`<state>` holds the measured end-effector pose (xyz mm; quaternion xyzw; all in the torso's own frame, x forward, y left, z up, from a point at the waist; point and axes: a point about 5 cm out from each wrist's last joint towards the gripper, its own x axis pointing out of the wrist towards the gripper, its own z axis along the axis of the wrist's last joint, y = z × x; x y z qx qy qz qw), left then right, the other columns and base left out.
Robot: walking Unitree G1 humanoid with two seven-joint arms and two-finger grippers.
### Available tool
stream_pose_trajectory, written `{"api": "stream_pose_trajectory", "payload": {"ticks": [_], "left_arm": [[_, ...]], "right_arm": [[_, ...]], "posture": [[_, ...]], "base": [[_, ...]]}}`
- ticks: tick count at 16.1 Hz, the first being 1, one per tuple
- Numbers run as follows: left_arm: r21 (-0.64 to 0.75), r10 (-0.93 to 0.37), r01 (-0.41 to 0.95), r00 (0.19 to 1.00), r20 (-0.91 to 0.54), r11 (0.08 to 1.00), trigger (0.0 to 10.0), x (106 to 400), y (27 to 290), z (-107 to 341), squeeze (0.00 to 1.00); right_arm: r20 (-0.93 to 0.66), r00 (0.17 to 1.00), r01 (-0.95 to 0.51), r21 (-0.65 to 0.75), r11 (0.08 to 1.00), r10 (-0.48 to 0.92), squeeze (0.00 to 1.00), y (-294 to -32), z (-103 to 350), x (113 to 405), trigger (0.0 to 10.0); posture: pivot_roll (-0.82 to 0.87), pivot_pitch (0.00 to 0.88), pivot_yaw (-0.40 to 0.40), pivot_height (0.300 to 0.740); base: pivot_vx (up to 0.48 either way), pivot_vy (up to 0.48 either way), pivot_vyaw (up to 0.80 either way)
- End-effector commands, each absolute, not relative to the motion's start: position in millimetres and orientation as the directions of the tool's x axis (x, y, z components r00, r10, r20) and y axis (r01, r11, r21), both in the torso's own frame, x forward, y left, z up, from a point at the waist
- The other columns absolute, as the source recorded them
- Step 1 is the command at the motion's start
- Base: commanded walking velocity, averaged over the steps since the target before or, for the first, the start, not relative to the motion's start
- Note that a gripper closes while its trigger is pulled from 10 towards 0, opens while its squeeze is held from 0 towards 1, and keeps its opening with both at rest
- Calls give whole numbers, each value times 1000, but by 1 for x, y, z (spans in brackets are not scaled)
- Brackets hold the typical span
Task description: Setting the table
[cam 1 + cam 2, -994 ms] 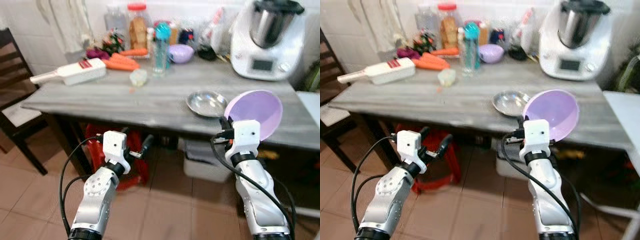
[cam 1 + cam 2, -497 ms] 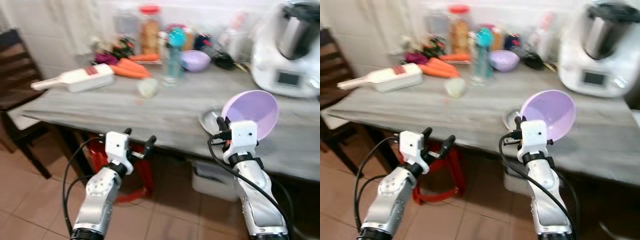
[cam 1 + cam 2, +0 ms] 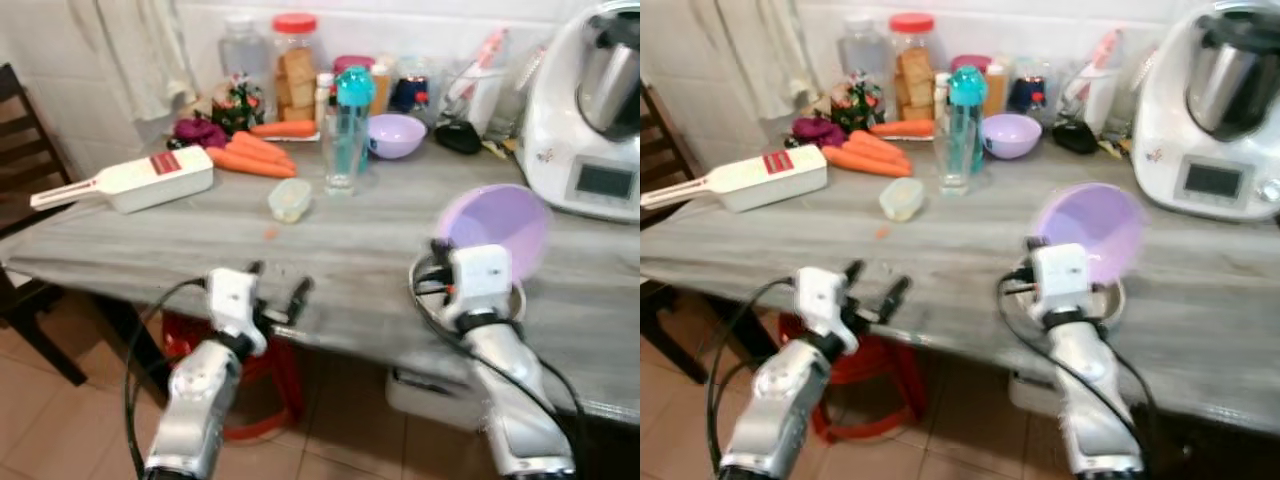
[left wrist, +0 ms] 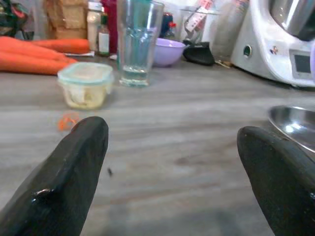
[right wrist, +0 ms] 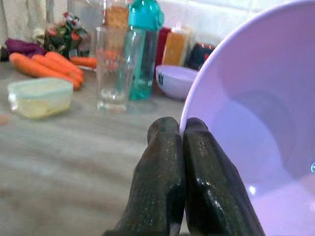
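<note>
Your right gripper (image 5: 183,129) pinches the rim of a lilac plastic bowl (image 3: 497,228), holding it tilted above a steel dish (image 4: 291,124) near the grey table's (image 3: 150,240) front edge. Your left gripper (image 3: 277,290) hovers over that edge, fingers (image 4: 74,162) spread wide. Farther back sit a small lidded container (image 3: 289,198), a glass (image 3: 343,150) and carrots (image 3: 250,155).

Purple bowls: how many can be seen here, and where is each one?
2. One purple bowl is held tilted by the right gripper above the metal dish. The other small purple bowl stands at the table's back; more could be hidden.
</note>
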<state>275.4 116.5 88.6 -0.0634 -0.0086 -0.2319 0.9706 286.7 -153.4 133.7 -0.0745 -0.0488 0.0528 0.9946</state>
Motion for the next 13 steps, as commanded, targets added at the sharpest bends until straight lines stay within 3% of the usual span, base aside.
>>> {"api": "stream_pose_trajectory", "payload": {"ticks": [1, 7, 10, 13], "left_arm": [[-102, -437, 439, 898, 42, 893, 10000, 272, 129, 90, 0], [-17, -494, 494, 869, 15, 869, 10000, 252, 145, 86, 0], [-5, -566, 566, 824, 10, 824, 10000, 240, 144, 87, 0], [-1, -575, 575, 818, 12, 818, 10000, 237, 142, 86, 0]], "right_arm": [[96, 980, -159, -148, 976, 174, 0, -142, 137, 288, 10000], [65, 970, -215, -206, 955, 233, 0, -160, 145, 304, 10000], [-45, 894, -435, -322, 840, 446, 0, -153, 141, 313, 10000], [-105, 841, -534, -324, 781, 531, 0, -147, 137, 318, 10000]], "posture": [[2, 0, -20, 740], [3, 0, -37, 740], [11, 0, -48, 740], [16, 0, -56, 740]], "base": [[0, 0, 0], [0, 0, 0], [0, 0, 0], [0, 0, 0]]}}
